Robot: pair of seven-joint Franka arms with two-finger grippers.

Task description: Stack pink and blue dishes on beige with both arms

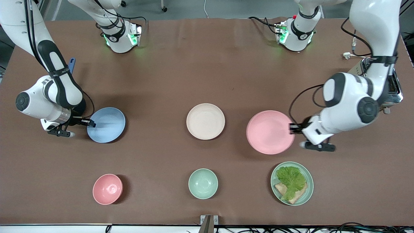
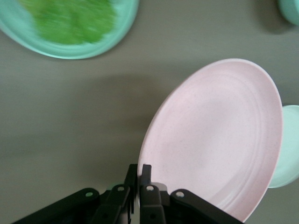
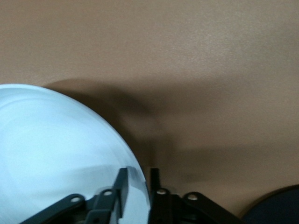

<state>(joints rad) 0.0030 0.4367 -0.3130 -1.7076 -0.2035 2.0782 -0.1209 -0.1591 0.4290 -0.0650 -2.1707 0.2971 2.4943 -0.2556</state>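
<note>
Overhead, a brown worktop (image 1: pixel 207 64) carries the beige plate (image 1: pixel 205 121) at centre. Left wrist: left gripper (image 2: pixel 139 173) fingers clamp the raised pink plate (image 2: pixel 219 140) rim. Right wrist: right gripper (image 3: pixel 138 179) fingers straddle the blue plate (image 3: pixel 56 154) rim.

Brown-covered table (image 1: pixel 207 64) (grey floor (image 1: pixel 194 8) past its edge), evenly lit.

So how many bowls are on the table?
2. A pink bowl sits near the front camera toward the right arm's end; a mint bowl sits nearer the camera than the beige plate. None seems hidden.
</note>
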